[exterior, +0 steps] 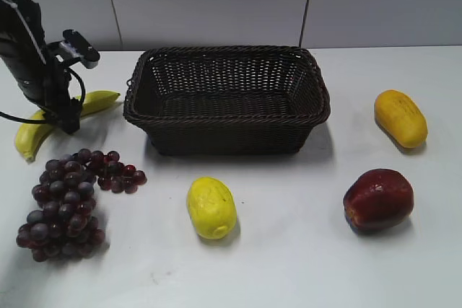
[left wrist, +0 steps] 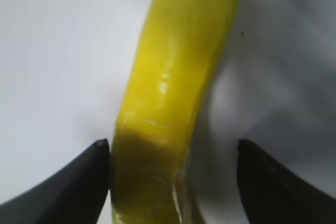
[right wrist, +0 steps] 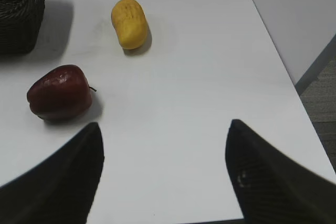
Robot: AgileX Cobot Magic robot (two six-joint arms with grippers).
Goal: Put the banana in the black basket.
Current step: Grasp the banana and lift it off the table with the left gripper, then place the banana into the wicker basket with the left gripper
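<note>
While left gripper [exterior: 65, 122] straddles the banana [exterior: 43, 126], we see the jaws spread, not clamped.
Banana lies on the table [exterior: 303, 265], left of the black basket [exterior: 227, 99]; right gripper [right wrist: 163, 177] hangs agape, holding nothing.

Bright, even overhead light — soft shadows; left wrist close-up blurred, glare on banana [left wrist: 173, 87].
</note>
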